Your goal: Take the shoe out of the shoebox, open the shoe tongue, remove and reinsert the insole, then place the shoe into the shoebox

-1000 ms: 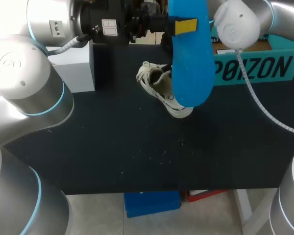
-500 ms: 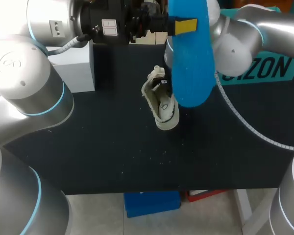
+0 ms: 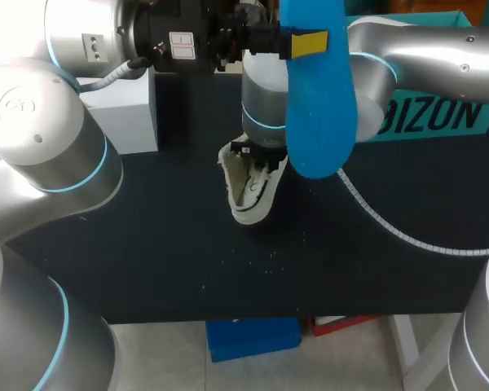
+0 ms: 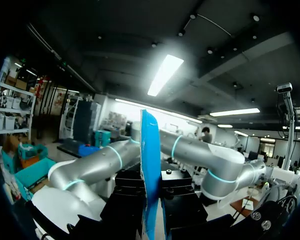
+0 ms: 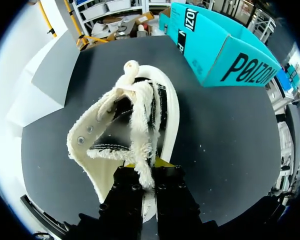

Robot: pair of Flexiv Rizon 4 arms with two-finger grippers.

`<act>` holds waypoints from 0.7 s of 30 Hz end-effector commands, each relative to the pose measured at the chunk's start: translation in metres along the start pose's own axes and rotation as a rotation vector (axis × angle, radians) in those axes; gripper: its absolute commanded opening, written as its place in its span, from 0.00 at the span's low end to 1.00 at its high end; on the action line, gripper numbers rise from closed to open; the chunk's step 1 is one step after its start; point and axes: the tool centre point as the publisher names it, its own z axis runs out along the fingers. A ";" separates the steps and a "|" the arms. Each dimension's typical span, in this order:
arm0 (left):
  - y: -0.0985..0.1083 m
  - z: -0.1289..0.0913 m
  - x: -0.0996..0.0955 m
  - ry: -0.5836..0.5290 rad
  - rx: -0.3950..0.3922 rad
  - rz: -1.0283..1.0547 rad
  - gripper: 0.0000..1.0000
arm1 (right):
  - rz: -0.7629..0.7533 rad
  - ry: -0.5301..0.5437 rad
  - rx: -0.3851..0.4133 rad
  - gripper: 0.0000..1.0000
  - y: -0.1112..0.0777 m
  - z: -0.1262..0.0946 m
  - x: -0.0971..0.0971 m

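Black counter (image 3: 147,244) carries the teal shoebox (image 3: 440,122) at far right. The left pincer (image 4: 151,197) is clamped on the blue insole (image 3: 318,98), held high, probably ready for reinsertion. The right pincer (image 5: 149,167) is closed on the cream shoe (image 3: 248,191) mid-counter, apparently steadying its opening.

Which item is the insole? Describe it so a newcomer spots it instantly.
Start at the black table, then look above its middle, where the left gripper holds something up. That is the insole: a long, flat, bright blue oval, unlike the cream shoe below it or the teal shoebox at the table's far right.
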 end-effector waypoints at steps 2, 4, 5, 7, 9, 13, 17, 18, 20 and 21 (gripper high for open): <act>0.000 0.001 0.000 -0.002 -0.002 0.000 0.00 | -0.011 0.014 -0.013 0.00 0.000 -0.006 0.006; 0.000 0.001 0.000 -0.002 -0.002 0.000 0.00 | -0.017 0.037 -0.019 0.00 0.001 -0.007 0.007; 0.000 0.001 0.000 -0.002 -0.002 0.000 0.00 | -0.018 0.039 -0.018 0.00 0.001 -0.007 0.008; 0.000 0.001 0.000 -0.002 -0.002 0.000 0.00 | -0.023 0.044 -0.017 0.00 0.000 -0.006 0.010; 0.000 0.001 0.000 -0.002 -0.002 0.000 0.00 | -0.033 0.051 -0.018 0.00 -0.002 0.000 0.011; 0.000 0.001 0.000 -0.002 -0.002 0.000 0.00 | -0.044 0.062 -0.009 0.00 -0.007 0.010 0.012; 0.000 0.001 0.000 -0.002 -0.002 0.000 0.00 | -0.058 0.079 -0.004 0.00 -0.011 0.018 0.011; 0.000 0.001 0.000 -0.002 -0.002 0.000 0.00 | -0.059 0.079 -0.003 0.00 -0.012 0.020 0.010; 0.000 0.001 0.000 -0.002 -0.002 0.000 0.00 | -0.056 0.083 0.003 0.36 -0.013 0.024 0.007; 0.000 0.001 0.000 -0.002 -0.002 0.000 0.00 | -0.050 0.081 0.008 1.00 -0.014 0.024 0.005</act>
